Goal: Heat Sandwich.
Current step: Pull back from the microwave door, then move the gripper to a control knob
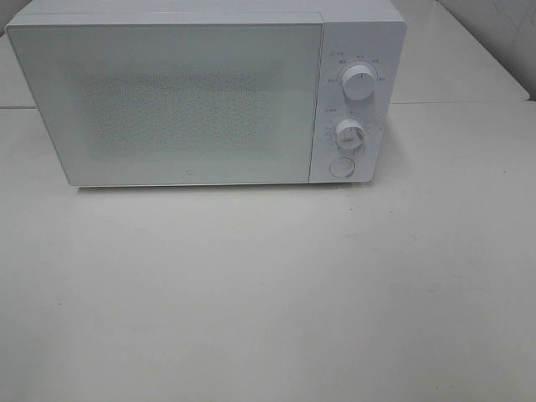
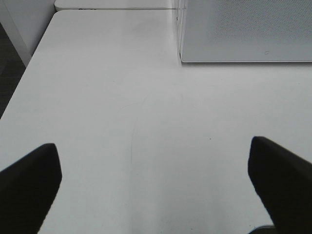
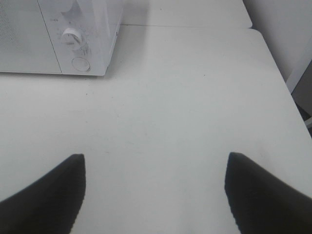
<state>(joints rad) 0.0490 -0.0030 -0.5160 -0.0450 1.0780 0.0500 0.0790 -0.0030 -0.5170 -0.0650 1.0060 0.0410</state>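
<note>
The sandwich is out of view in all three views. A white microwave (image 1: 193,96) stands at the back of the white table (image 1: 268,293) with its door shut; two dials and a round button (image 1: 341,167) sit on its right panel. In the left wrist view my left gripper (image 2: 153,187) stands open over bare table, the microwave's front corner (image 2: 243,34) ahead of it. My right gripper (image 3: 153,195) is open too, with nothing between its fingers, and the microwave's control panel (image 3: 73,41) lies ahead of it. Neither gripper shows in the exterior high view.
The table's left edge (image 2: 29,73) drops off to a dark floor. Its right edge (image 3: 287,97) runs close to a wall. A seam between two tabletops (image 1: 469,102) runs behind the microwave.
</note>
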